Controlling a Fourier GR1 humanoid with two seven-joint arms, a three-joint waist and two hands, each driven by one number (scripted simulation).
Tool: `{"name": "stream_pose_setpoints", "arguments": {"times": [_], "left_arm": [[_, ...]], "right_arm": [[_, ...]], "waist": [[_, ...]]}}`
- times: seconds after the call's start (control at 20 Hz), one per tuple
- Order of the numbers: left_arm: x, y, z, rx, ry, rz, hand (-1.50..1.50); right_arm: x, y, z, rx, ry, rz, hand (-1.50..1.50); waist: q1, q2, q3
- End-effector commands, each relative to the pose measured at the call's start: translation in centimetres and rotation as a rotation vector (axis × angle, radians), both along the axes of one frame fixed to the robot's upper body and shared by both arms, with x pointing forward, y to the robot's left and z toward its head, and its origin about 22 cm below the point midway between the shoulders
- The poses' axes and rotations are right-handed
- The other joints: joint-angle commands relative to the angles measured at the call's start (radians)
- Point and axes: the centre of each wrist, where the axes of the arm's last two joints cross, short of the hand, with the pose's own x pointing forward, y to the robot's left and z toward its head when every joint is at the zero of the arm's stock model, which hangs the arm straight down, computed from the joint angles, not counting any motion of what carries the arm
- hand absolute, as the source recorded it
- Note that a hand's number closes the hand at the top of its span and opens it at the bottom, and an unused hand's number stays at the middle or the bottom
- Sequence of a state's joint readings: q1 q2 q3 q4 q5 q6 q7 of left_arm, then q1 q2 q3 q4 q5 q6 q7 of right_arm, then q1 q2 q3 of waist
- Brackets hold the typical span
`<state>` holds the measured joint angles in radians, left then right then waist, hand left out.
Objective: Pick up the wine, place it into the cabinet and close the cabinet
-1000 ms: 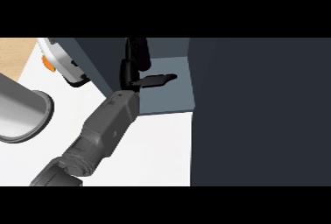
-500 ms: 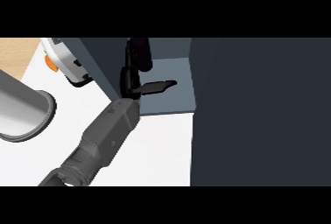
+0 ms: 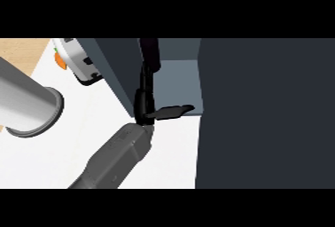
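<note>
Left robot hand (image 3: 145, 98) drew back along cabinet (image 3: 177, 84) edge, fingers straight, thumb spread.

White tabletop (image 3: 170, 155) with bystander items.
A grey cylinder (image 3: 23, 104) lies at left; a white appliance (image 3: 75, 62) and an orange carrot sit beyond it.

Cabinet (image 3: 262, 111) at right, hand (image 3: 147, 95) inside its opening, cylinder (image 3: 26, 104) at left

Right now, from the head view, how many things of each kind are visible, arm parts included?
Black left hand: 1
Grey forearm: 1
Grey cylinder: 1
White appliance: 1
Orange carrot: 1
Dark cabinet: 1
Dark wine bottle: 1
Total: 7
</note>
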<state>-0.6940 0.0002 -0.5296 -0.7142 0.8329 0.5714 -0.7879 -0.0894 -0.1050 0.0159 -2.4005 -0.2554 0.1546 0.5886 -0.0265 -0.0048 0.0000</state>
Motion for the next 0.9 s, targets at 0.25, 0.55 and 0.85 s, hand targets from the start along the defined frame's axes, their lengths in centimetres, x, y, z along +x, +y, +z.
{"name": "stream_pose_setpoints", "arguments": {"times": [0.25, 0.55, 0.85], "left_arm": [[-7.2, -3.0, 1.0, 0.01, -0.035, -0.032, -1.5], [-11.4, -3.8, 2.2, -0.047, -0.07, -0.017, -1.5], [-15.3, -3.3, 3.8, -0.052, -0.063, 0.035, -1.5]], "right_arm": [[-2.4, -0.5, 1.5, 0.006, -0.04, -0.03, -1.5], [-3.6, -0.9, 1.2, 0.004, -0.042, -0.018, -1.5], [-1.4, -0.9, 1.3, 0.015, -0.047, -0.021, -1.5]], "waist": [[0.032, -0.002, 0.0], [0.027, -0.001, 0.0], [0.032, 0.001, 0.0]]}}
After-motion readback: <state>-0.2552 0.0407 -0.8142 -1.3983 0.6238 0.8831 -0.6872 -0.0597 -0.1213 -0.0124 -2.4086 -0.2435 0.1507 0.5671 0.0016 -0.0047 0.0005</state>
